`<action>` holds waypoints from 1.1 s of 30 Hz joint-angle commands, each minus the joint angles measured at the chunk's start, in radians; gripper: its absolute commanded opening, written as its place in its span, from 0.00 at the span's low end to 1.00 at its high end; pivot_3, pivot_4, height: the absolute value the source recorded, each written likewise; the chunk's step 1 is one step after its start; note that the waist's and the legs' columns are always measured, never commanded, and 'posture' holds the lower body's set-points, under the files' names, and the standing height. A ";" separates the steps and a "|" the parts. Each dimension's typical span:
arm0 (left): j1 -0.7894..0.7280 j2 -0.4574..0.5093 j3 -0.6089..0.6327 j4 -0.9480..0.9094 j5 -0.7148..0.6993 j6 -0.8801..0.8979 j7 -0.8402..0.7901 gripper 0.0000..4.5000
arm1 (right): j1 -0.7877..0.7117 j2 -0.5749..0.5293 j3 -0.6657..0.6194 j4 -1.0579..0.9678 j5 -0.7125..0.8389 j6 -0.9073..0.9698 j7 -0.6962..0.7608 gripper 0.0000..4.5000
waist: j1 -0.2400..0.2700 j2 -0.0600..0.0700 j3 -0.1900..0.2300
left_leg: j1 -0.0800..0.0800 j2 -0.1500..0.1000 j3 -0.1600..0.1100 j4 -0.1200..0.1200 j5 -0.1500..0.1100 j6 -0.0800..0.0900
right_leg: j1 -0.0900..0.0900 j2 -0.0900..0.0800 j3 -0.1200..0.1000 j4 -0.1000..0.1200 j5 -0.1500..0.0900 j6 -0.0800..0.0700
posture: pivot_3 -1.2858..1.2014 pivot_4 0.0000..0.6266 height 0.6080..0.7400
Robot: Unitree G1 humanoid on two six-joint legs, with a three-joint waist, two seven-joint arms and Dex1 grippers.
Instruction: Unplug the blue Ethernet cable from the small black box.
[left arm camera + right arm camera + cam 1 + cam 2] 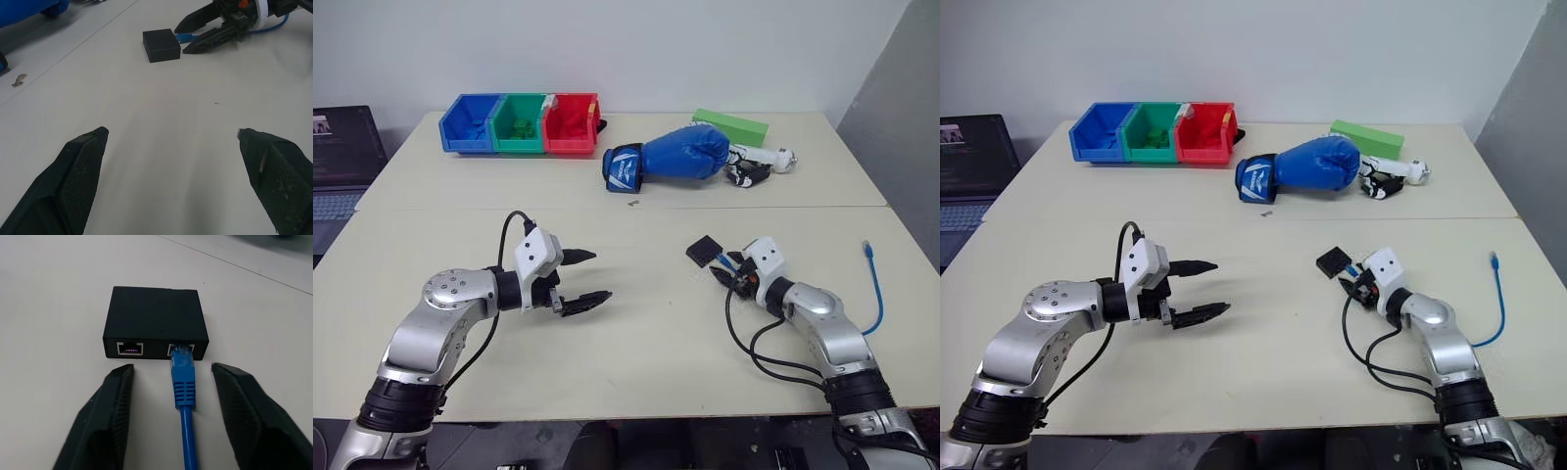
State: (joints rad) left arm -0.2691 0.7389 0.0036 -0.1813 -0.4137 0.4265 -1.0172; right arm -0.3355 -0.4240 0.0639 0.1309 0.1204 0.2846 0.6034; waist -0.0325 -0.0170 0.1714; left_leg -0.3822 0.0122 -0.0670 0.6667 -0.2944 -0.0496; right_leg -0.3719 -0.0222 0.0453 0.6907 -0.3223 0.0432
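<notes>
The right gripper (182,396) straddles, fingers apart, the thin bright-blue Ethernet cable (184,382) plugged into the small matte-black box (155,316), while the left gripper (584,280) hovers open.

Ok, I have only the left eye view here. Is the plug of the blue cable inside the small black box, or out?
Observer: Inside. The right wrist view shows the blue Ethernet cable plugged into one port of the small black box.
Operator: Does the right gripper hold the plug?
Observer: Not yet. The right gripper is open; its fingers stand on either side of the plug, with a gap on each side.
Operator: Has the box another port?
Observer: Yes, a second port beside it, empty.
</notes>
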 commanded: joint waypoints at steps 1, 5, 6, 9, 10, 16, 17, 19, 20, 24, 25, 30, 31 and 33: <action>-0.026 -0.005 0.005 0.008 -0.001 0.003 0.004 1.00 | -0.011 -0.027 0.003 0.012 -0.018 0.009 0.014 0.33 | 0.001 0.000 0.000 | 0.000 0.000 0.000 0.000 0.000 0.000 | 0.000 0.000 0.000 0.000 0.000 0.000 | 0.52 0.24 1.00; -0.040 -0.009 0.012 0.040 -0.015 0.043 0.012 1.00 | -0.011 -0.054 0.010 0.000 -0.032 -0.006 0.036 0.15 | 0.002 0.000 0.000 | 0.000 0.000 0.000 0.000 0.000 0.000 | 0.000 0.000 0.000 0.000 0.000 0.000 | 0.52 0.24 1.00; -0.044 -0.011 0.015 0.047 -0.020 0.054 0.013 1.00 | -0.010 -0.060 0.011 -0.005 -0.035 -0.010 0.040 0.09 | 0.002 0.000 0.000 | 0.000 0.000 0.000 0.000 0.000 0.000 | 0.000 0.000 0.000 0.000 0.000 0.000 | 0.52 0.24 1.00; -0.053 -0.020 0.026 0.067 -0.036 0.088 0.016 1.00 | -0.007 -0.075 0.018 -0.025 -0.043 -0.028 0.052 0.05 | 0.002 0.000 0.000 | 0.000 0.000 0.000 0.000 0.000 0.000 | 0.000 0.000 0.000 0.000 0.000 0.000 | 0.52 0.24 1.00; -0.056 -0.022 0.031 0.073 -0.045 0.106 0.016 1.00 | -0.005 -0.082 0.021 -0.038 -0.049 -0.040 0.056 0.05 | 0.001 0.000 0.000 | 0.000 0.000 0.000 0.000 0.000 0.000 | 0.000 0.000 0.000 0.000 0.000 0.000 | 0.52 0.24 1.00; -0.082 -0.039 0.058 0.101 -0.155 0.274 0.008 1.00 | -0.010 -0.150 0.071 -0.131 -0.137 -0.273 0.093 0.04 | -0.001 0.000 0.000 | -0.001 0.000 0.000 0.000 0.000 0.000 | -0.001 0.000 0.000 0.000 0.000 0.000 | 0.52 0.24 1.00; -0.090 -0.042 0.058 0.102 -0.184 0.316 0.000 1.00 | -0.014 -0.162 0.085 -0.155 -0.152 -0.319 0.107 0.04 | -0.001 0.000 0.000 | -0.001 0.000 0.000 0.000 0.000 0.000 | -0.001 0.000 0.000 0.000 0.000 0.000 | 0.52 0.24 1.00; -0.104 -0.048 0.057 0.099 -0.222 0.374 -0.010 1.00 | -0.024 -0.179 0.106 -0.181 -0.173 -0.386 0.128 0.04 | -0.001 0.000 0.000 | -0.001 0.000 0.000 0.000 0.000 0.000 | -0.001 0.000 0.000 0.000 0.000 0.000 | 0.52 0.24 1.00; -0.111 -0.053 0.056 0.095 -0.240 0.397 -0.014 1.00 | -0.031 -0.189 0.119 -0.195 -0.186 -0.420 0.141 0.04 | -0.002 0.000 0.000 | -0.001 0.000 0.000 0.000 0.000 0.000 | -0.001 0.001 -0.001 0.000 0.000 0.000 | 0.52 0.24 1.00; -0.140 -0.084 0.052 0.086 -0.298 0.460 -0.008 1.00 | -0.060 -0.203 0.160 -0.257 -0.199 -0.464 0.193 0.04 | -0.001 0.000 0.000 | -0.001 0.000 0.000 0.000 0.000 0.000 | -0.001 0.000 0.000 0.001 0.000 0.000 | 0.52 0.24 1.00; -0.147 -0.093 0.052 0.084 -0.307 0.467 -0.004 1.00 | -0.066 -0.200 0.168 -0.272 -0.193 -0.454 0.204 0.04 | -0.001 0.000 0.000 | -0.001 0.000 -0.001 0.000 0.000 0.000 | -0.001 0.000 0.000 0.001 0.000 0.000 | 0.52 0.24 1.00; -0.169 -0.148 0.044 0.069 -0.340 0.495 0.020 1.00 | -0.095 -0.172 0.186 -0.327 -0.172 -0.381 0.231 0.04 | 0.000 0.000 0.000 | -0.001 0.000 -0.002 0.001 0.001 -0.002 | -0.001 0.000 -0.001 0.001 0.000 0.000 | 0.52 0.24 1.00; -0.171 -0.159 0.043 0.067 -0.346 0.499 0.023 1.00 | -0.099 -0.168 0.187 -0.335 -0.169 -0.370 0.234 0.04 | 0.000 0.000 0.000 | -0.001 0.000 -0.002 0.001 0.001 -0.002 | 0.000 0.000 -0.001 0.001 0.000 0.000 | 0.52 0.24 1.00; -0.175 -0.177 0.045 0.069 -0.353 0.502 0.032 1.00 | -0.106 -0.161 0.188 -0.349 -0.164 -0.351 0.239 0.04 | 0.000 0.000 0.000 | -0.001 0.000 -0.002 0.001 0.001 -0.002 | 0.000 0.000 -0.001 0.001 0.000 0.000 | 0.52 0.24 1.00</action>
State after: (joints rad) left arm -0.4259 0.5734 0.0355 -0.0749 -0.7356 0.9245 -0.9924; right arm -0.4164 -0.5894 0.2593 -0.1660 -0.0634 -0.0839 0.8308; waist -0.0322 -0.0170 0.1714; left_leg -0.3830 0.0122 -0.0691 0.6681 -0.2929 -0.0517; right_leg -0.3723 -0.0221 0.0443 0.6913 -0.3224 0.0432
